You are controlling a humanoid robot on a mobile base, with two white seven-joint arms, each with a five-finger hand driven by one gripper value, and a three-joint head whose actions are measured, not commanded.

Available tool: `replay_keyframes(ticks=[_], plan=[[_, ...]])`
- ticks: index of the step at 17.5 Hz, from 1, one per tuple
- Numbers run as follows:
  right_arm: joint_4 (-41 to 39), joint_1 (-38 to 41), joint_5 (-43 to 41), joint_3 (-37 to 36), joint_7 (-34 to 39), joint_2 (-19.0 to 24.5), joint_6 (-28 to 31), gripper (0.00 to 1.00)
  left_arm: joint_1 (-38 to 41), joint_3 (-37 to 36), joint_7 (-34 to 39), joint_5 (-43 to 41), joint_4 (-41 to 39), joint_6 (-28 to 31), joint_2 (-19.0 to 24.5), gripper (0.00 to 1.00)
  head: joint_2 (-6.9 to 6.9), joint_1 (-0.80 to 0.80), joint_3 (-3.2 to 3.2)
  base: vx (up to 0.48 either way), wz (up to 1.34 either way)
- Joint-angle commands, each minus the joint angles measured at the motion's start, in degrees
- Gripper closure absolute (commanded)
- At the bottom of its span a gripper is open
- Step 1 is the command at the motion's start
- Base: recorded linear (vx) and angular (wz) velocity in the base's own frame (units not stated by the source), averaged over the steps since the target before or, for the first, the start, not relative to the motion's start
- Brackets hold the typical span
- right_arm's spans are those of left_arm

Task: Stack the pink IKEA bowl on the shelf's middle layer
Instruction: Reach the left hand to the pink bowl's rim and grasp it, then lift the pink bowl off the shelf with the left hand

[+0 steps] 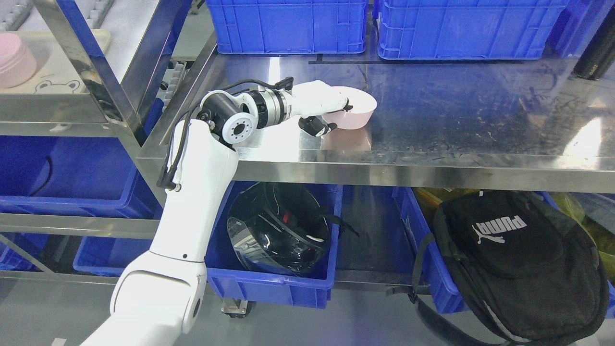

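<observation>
A pink bowl [353,111] stands upright on the steel table top [456,125], near its front left part. My left hand [331,113] reaches in from the lower left and grips the bowl's left rim, fingers over the rim and thumb under its outer wall. A second pink bowl [14,60] lies upside down on the steel shelf [53,103] at the far left, on a cream tray [57,77] with a bear drawing. My right arm does not show.
Two blue crates [288,26] [466,29] stand along the back of the table. A dark bottle [596,53] is at the far right. Under the table are a blue crate with a black helmet [278,230] and a black backpack [519,259]. The shelf's steel post [91,72] stands between shelf and table.
</observation>
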Motion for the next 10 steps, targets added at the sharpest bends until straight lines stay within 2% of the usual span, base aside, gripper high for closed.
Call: replay_keyframes(ticks=[1,6,10], plan=[[-1.0,1.33,0.0,0.0,0.03,-1.0,-0.01,0.0,2.27,8.41,0.14,0.87,-12.06,-0.52,0.92,1.0,0.0,0.0,0.0,-0.007,0.08],[-1.0,1.33,0.0,0.0,0.03,-1.0,-0.01,0.0,2.09,8.59,-0.03,2.27,-16.9,-2.89,0.92,1.0,0.0,0.0,0.0,-0.013,0.16],[-1.0,1.33,0.0,0.0,0.03,-1.0,-0.01,0.0,1.39,9.2,-0.12,6.14,-18.48,-5.35,0.92,0.99,0.0,0.0,0.0,-0.043,0.51]])
